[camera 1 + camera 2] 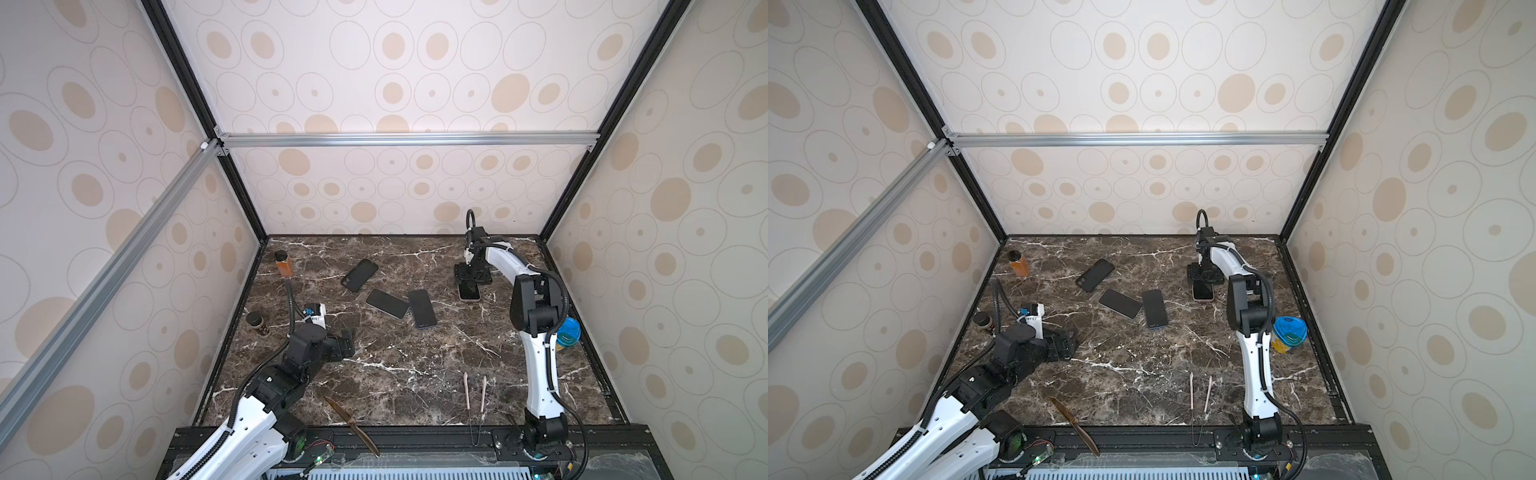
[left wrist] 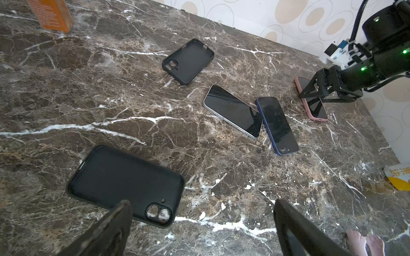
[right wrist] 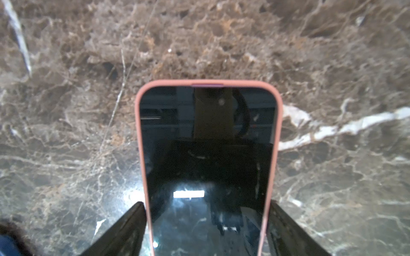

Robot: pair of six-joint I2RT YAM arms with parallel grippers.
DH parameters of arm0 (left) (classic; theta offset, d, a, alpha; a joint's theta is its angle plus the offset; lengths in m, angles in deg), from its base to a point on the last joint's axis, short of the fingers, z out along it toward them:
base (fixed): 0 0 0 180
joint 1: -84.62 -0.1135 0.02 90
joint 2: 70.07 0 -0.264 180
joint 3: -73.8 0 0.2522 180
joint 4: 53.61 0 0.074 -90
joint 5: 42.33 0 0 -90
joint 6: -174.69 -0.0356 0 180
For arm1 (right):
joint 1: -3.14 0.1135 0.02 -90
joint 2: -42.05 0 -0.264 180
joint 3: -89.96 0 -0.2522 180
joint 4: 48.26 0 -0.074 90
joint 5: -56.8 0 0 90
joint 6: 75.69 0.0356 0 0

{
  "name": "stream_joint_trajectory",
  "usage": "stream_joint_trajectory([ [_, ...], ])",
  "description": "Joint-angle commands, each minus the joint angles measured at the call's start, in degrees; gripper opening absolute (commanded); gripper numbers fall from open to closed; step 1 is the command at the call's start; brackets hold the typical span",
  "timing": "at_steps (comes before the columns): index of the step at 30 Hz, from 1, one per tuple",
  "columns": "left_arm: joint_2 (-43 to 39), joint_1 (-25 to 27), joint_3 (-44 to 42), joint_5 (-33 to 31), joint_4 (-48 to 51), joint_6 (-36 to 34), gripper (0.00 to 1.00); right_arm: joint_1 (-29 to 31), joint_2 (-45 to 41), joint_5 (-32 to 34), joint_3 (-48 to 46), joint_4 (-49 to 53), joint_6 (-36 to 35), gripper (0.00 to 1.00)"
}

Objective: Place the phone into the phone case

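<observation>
A phone in a pink case [image 3: 208, 155] lies screen-up at the far right of the marble table [image 1: 415, 365]. My right gripper [image 3: 207, 202] stands open over it, its fingers close beside the case's two long sides. In both top views the right gripper [image 1: 471, 279] covers the far end of the pink-cased phone [image 1: 469, 291]. A silver-edged phone [image 1: 387, 303] and a blue phone [image 1: 422, 308] lie bare mid-table. An empty black case [image 1: 359, 275] lies beyond them. A second empty black case [image 2: 124, 179] lies just ahead of my open left gripper [image 2: 199, 204], which holds nothing.
An orange bottle [image 1: 284, 264] and a dark jar [image 1: 257, 323] stand along the left edge. A blue-lidded container [image 1: 567, 332] sits at the right edge behind the right arm. A wooden knife [image 1: 351, 426] and tongs [image 1: 476, 399] lie near the front edge.
</observation>
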Motion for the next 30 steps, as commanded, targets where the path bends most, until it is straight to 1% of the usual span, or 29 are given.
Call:
stream_joint_trajectory([
  [1, 0.3, -0.4, 1.5, -0.5, 1.1, 0.3, 1.0, -0.1, -2.0, -0.1, -0.1, 1.3, -0.3, 0.91],
  [6, 1.1, -0.4, 1.6, -2.1, 1.8, 1.1, 1.0, 0.0, -4.4, -0.3, -1.6, 0.6, -0.6, 0.93],
  [11, 4.1, -0.4, 2.6, -5.3, 3.2, 1.5, 1.0, 0.0, -10.6, 0.0, -5.3, -0.7, -1.6, 0.93],
  [14, 7.4, -0.4, 3.2, -10.2, 4.4, 2.0, 1.0, 0.0, -16.1, 0.4, -10.0, -2.6, -1.9, 0.93],
  [17, 11.1, -0.5, 3.5, -13.1, 4.0, 2.7, 1.0, 0.1, -22.0, -0.7, -15.6, -4.6, -2.1, 0.92],
  [20, 14.6, -0.9, 3.4, -13.6, 2.8, 3.5, 1.0, 0.1, -28.3, -2.9, -22.3, -7.4, -2.2, 0.91],
  [24, 18.4, -1.7, 3.0, -14.7, 2.6, 7.4, 1.0, 0.2, -35.6, -6.4, -31.1, -10.9, -2.4, 0.89],
  [27, 19.0, -3.3, 1.4, -14.9, 1.7, 11.4, 1.0, 0.5, -39.4, -8.6, -35.8, -11.8, -1.8, 0.86],
  [30, 17.7, -4.2, -0.4, -13.7, -0.5, 13.8, 1.0, 2.1, -43.3, -9.9, -40.8, -13.0, -1.6, 0.85],
])
